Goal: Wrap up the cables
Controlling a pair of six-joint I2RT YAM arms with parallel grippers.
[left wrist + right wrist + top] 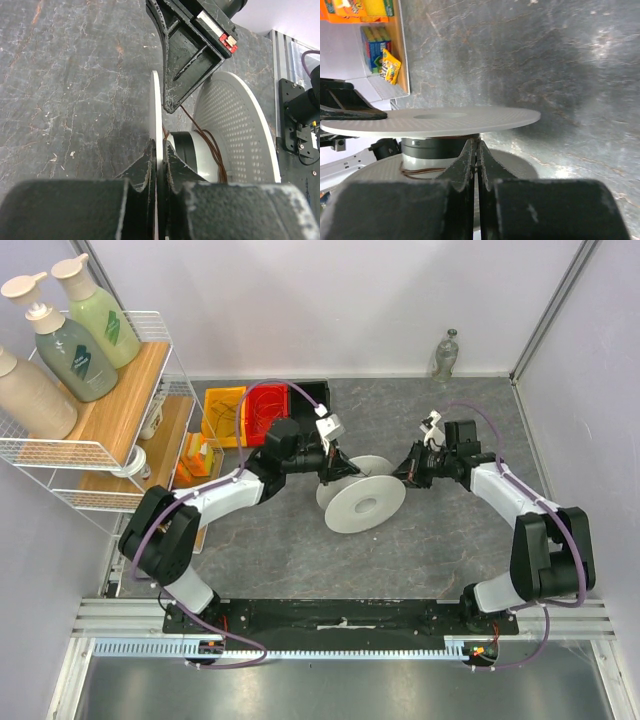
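Note:
A white round spool (362, 502) is held tilted above the grey table between both arms. My left gripper (335, 468) is shut on the thin edge of one flange (155, 110), its fingertips (159, 147) clamping it from both sides. A very thin dark brown cable (192, 120) is wound in a few turns around the spool's core (187, 150) and runs up to my right gripper (408, 472). In the right wrist view that gripper (477, 144) is shut on the cable just under the upper flange (435, 120). Wound turns of cable (420, 171) show left of the fingers.
A wire shelf (90, 390) with several lotion bottles stands at the far left. An orange bin (222, 412) and a red bin (270, 410) sit behind the left arm. A small clear bottle (447, 355) stands at the back wall. Walls close in on both sides.

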